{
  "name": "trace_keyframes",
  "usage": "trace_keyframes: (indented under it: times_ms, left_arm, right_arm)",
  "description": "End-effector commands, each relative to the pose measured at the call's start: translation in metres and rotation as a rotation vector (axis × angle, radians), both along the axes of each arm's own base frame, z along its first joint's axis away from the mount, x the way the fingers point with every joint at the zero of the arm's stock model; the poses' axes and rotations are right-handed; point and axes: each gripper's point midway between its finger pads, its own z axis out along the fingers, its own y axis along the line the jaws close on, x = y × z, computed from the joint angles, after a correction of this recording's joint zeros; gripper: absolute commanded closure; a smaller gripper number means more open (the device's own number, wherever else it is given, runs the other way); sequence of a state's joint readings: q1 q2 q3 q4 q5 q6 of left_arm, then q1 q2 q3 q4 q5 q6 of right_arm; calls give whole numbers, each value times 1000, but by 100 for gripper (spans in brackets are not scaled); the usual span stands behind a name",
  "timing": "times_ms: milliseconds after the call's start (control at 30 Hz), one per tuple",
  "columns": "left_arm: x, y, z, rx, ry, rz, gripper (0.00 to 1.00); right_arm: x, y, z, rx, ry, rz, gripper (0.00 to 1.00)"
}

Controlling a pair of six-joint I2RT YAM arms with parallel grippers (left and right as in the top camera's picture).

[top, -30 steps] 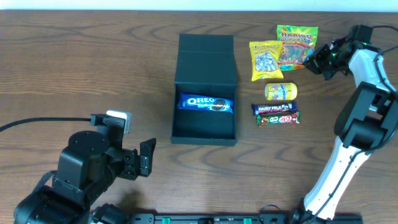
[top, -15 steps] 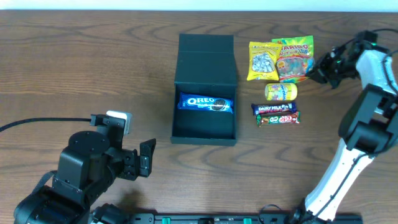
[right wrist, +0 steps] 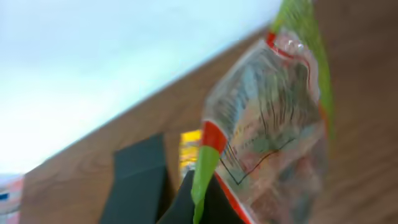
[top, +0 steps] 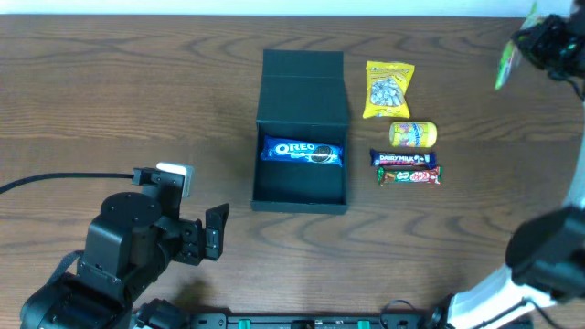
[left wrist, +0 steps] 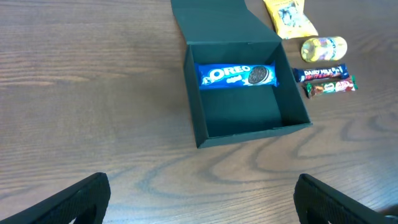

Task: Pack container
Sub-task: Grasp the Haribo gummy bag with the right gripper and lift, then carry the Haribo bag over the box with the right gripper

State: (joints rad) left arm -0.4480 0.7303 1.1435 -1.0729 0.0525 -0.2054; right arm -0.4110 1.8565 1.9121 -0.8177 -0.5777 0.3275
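A matte dark teal-black rectangular cardboard container [top: 301,187] is seen near the middle of the bench [top: 110,91]. It is open, with its hinged flap lid [top: 303,87] laid back towards the far edge. Inside it, a blue Oreo biscuit packet [top: 303,151] is laid crosswise against the wall on the hinge side.

Just to the right of the container, four snacks are set out in a column running towards the near edge: a yellow plastic bag of pale sweets [top: 388,89], a yellow cylindrical tub [top: 413,134], a purple Dairy Milk chocolate bar [top: 403,159] and, touching it, a dark wrapped bar with red and green print [top: 409,175].

The left arm [top: 137,242] is placed at the near left corner of the bench, well apart from the container. The left arm's jaws are spread wide and nothing is held between them; two dark fingertips [left wrist: 65,199] are seen at the lower corners of the left wrist view.

The right arm [top: 548,41] is positioned over the far right corner. The right arm's jaws are pinched on a clear plastic sweet packet with green and red edging [right wrist: 267,118], which is held up off the bench, well apart from the container.
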Motion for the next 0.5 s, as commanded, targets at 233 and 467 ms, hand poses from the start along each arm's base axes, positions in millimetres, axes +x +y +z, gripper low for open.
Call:
trace_keyframes:
  times_ms: [233, 467]
  left_arm:
    - [4, 1, 18, -17, -56, 12, 4]
    - [2, 5, 28, -16, -76, 22, 5]
  right_arm:
    - [-66, 109, 81, 0, -134, 326, 99]
    - [-96, 191, 69, 11, -50, 545, 98]
